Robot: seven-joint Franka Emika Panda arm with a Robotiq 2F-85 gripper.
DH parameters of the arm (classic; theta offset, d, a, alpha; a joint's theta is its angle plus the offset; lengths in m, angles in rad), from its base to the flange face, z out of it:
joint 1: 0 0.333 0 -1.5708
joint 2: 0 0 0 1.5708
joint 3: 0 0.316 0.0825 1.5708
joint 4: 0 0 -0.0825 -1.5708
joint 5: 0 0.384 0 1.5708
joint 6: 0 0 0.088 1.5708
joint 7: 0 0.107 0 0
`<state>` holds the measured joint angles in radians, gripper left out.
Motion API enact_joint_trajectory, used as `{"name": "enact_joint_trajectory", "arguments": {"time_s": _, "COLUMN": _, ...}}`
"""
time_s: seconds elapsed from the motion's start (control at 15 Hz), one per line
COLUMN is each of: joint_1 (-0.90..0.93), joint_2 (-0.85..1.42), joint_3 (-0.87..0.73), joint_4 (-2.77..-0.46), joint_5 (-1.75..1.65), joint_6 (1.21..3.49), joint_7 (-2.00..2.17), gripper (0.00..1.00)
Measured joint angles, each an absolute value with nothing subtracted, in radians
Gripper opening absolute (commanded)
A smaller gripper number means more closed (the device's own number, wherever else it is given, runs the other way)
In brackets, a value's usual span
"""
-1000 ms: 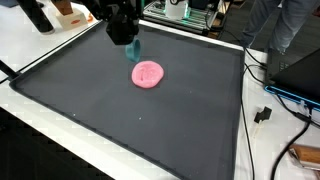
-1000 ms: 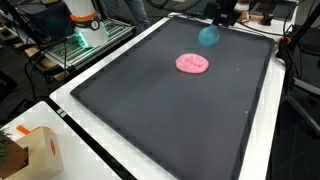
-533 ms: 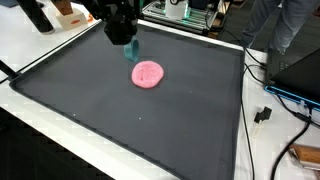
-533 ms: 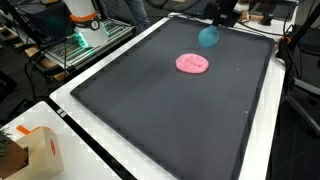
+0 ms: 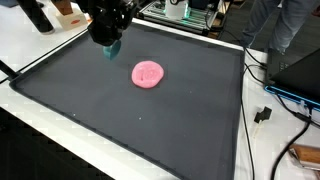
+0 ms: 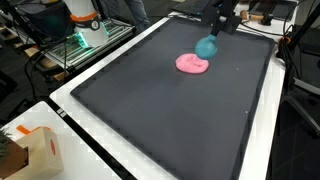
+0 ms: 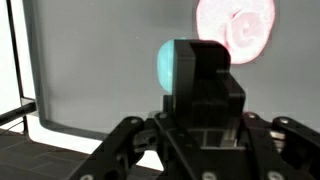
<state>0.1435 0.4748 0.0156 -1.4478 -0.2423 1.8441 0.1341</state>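
My gripper [image 5: 107,40] is shut on a small teal round object [image 5: 111,48] and holds it high above the black mat [image 5: 130,120]. A pink disc [image 5: 148,73] lies flat on the mat, apart from the gripper. In an exterior view the gripper [image 6: 212,34] and the teal object [image 6: 206,47] hang right beside the pink disc [image 6: 192,64]. In the wrist view the teal object [image 7: 170,65] shows just left of the dark fingers [image 7: 198,75], partly hidden behind them, with the pink disc [image 7: 236,28] beyond it near the top.
The mat [image 6: 160,110] has a raised rim and lies on a white table [image 5: 40,50]. A cardboard box [image 6: 30,152] stands at one table corner. Cables and a plug [image 5: 264,114] lie past the mat's edge. A person [image 5: 285,30] stands behind.
The gripper has moved sideways across the mat with the teal object in it, away from the far rim. The pink disc has not moved.
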Motion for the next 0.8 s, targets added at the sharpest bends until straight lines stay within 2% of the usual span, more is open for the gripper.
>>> {"name": "enact_joint_trajectory", "arguments": {"time_s": 0.8, "joint_1": 0.294, "joint_2": 0.519, "joint_3": -0.059, "joint_4": -1.574, "joint_5": -0.663, "joint_6": 1.853, "joint_7": 0.699, "gripper": 0.25}}
